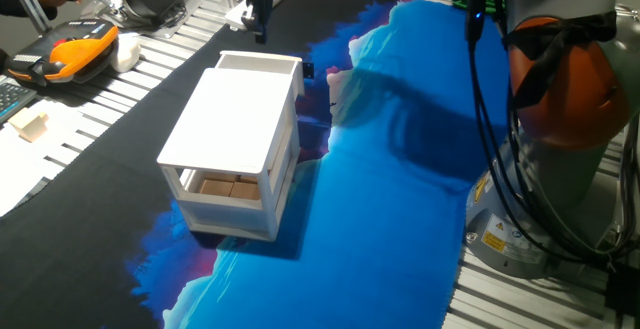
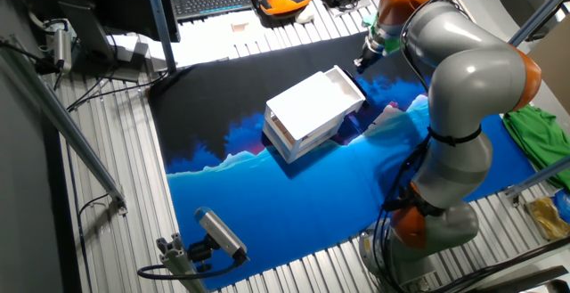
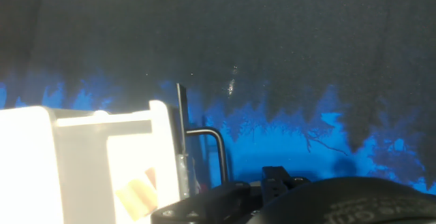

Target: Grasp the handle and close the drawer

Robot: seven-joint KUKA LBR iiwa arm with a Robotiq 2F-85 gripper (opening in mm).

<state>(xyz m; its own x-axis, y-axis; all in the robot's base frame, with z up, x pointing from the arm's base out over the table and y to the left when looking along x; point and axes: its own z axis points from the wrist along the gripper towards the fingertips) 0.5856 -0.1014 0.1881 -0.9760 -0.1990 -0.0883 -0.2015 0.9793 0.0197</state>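
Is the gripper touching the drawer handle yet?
Apart. One fixed view shows the gripper hanging above and behind the drawer, with dark mat between them.

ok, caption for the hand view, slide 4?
Hand camera facing the partly open white upper drawer and its thin metal loop handle, above blue-and-black cloth.

- one fixed view: low, close, by the arm's base [image 1: 560, 119], facing across the table [image 1: 400, 199].
- the other fixed view: high, far, opposite side.
- hand view: close, low over mat.
- all share the cabinet [image 2: 307, 115].
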